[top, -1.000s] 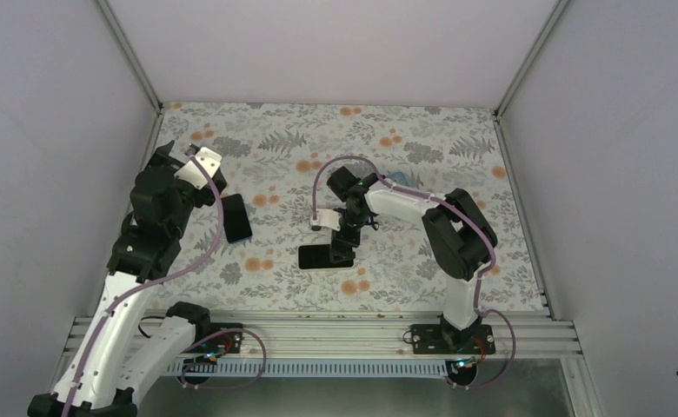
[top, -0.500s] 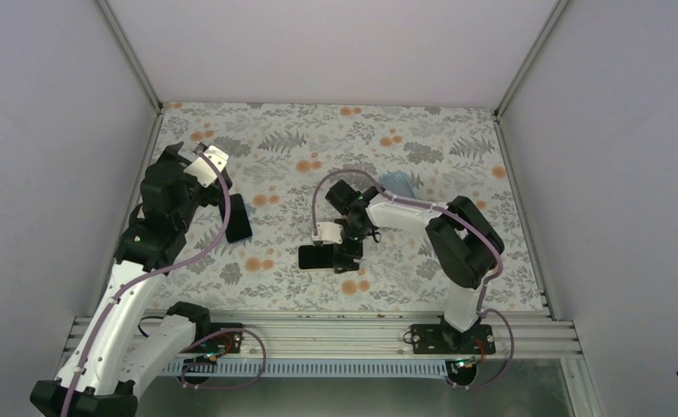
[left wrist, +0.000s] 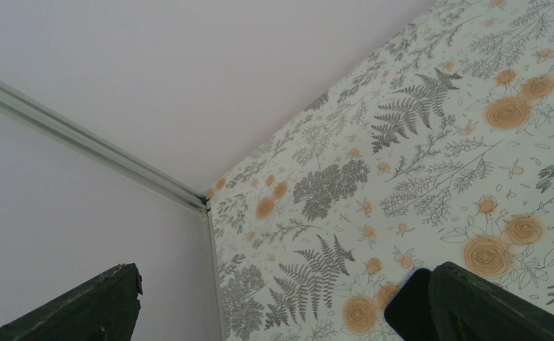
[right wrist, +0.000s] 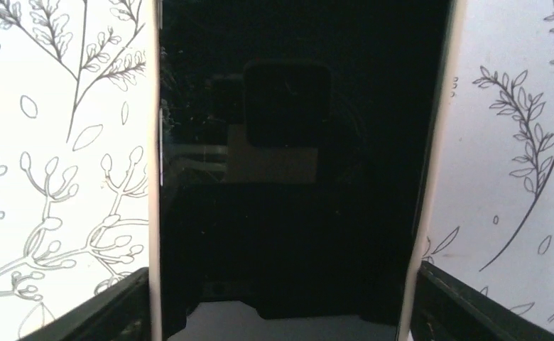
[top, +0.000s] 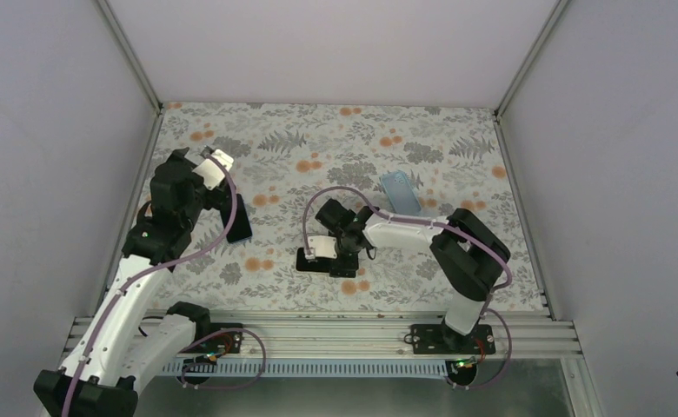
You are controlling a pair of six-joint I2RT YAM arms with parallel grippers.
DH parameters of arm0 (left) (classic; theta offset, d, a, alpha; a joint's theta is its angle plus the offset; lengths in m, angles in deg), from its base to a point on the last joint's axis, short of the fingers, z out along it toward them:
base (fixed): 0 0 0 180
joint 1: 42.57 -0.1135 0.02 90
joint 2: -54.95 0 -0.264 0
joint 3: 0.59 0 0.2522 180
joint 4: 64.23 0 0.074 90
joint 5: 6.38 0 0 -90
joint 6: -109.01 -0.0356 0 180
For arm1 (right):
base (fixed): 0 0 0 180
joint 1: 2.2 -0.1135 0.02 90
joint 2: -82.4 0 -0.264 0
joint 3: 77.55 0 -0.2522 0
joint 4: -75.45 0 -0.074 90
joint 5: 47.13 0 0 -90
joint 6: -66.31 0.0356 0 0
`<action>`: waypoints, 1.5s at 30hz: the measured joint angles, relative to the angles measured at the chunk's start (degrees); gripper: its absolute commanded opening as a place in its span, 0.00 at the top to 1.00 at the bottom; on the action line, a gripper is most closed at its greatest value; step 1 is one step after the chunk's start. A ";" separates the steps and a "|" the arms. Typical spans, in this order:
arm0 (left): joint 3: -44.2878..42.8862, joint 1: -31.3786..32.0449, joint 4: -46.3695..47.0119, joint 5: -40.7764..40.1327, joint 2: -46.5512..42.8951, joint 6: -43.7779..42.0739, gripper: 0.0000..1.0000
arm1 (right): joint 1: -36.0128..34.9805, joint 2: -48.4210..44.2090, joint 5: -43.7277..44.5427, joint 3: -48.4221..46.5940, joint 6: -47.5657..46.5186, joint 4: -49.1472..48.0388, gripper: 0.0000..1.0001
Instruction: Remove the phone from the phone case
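Observation:
A black-screened phone with a pale rim [top: 309,262] lies flat on the floral table, near centre. My right gripper [top: 325,254] is low over it. In the right wrist view the phone [right wrist: 288,177] fills the middle, and my right gripper [right wrist: 281,316] is open with one finger just outside each long edge. My left gripper [top: 183,161] is open and empty, raised at the left. A black flat slab [top: 238,224] lies beside it. It also shows by the right finger in the left wrist view [left wrist: 410,307]. I cannot tell whether it is a case.
A pale blue translucent flat piece [top: 401,191] lies behind the right arm. The enclosure walls meet at the back-left corner [left wrist: 207,206]. The metal rail [top: 318,326] runs along the near edge.
My right gripper has moved slightly toward the near side, still low over the phone, fingers astride it. My left gripper has shifted slightly to the right.

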 measured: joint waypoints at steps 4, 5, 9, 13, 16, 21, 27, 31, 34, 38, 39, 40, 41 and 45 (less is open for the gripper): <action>0.00 0.00 -0.02 0.70 1.14 0.15 0.00 | -1.40 -0.68 1.64 0.61 0.52 -1.09 0.40; 0.00 0.00 -0.04 1.22 1.64 0.33 0.00 | -1.66 -0.68 2.05 0.61 0.59 -1.36 0.41; -0.42 0.00 -1.97 6.08 4.66 1.33 0.00 | -2.03 -0.90 2.86 0.66 0.94 -1.92 0.42; -2.49 0.00 -6.97 12.37 8.63 1.81 0.00 | -2.14 -2.05 3.89 1.79 1.44 -3.30 0.44; -6.47 0.00 -12.39 18.82 13.33 2.19 0.00 | -2.49 -3.58 6.73 2.69 1.68 -3.72 0.44; -14.82 0.00 -21.27 31.43 21.27 2.82 0.00 | -2.49 -9.29 11.54 2.84 1.92 -5.09 0.41; -22.86 0.02 -28.39 46.80 27.82 3.08 0.00 | -2.49 -12.35 15.85 1.11 2.36 -7.87 0.41; -27.71 -0.02 -32.28 52.87 34.07 2.97 0.00 | -2.49 -12.70 17.64 0.46 2.43 -9.20 0.42; -30.29 -0.28 -34.29 54.99 39.50 2.93 0.00 | -2.49 -12.94 18.47 -0.13 2.43 -9.75 0.43; -31.74 -0.72 -36.30 55.80 44.65 2.82 0.00 | -2.49 -14.27 19.41 -1.33 2.34 -10.86 0.43; -32.04 -0.76 -36.68 55.82 45.59 2.82 0.00 | -2.49 -14.51 19.54 -1.90 2.29 -10.95 0.43; -32.24 -0.76 -36.92 55.95 46.18 2.82 0.00 | -2.49 -14.60 19.67 -2.82 2.21 -11.02 0.43; -32.59 -0.74 -37.31 56.39 46.77 2.82 0.00 | -2.49 -14.60 19.80 -3.65 2.14 -11.32 0.43; -34.91 -0.74 -39.50 59.10 48.70 2.58 0.01 | -2.49 -14.53 20.46 -6.27 1.77 -12.66 0.43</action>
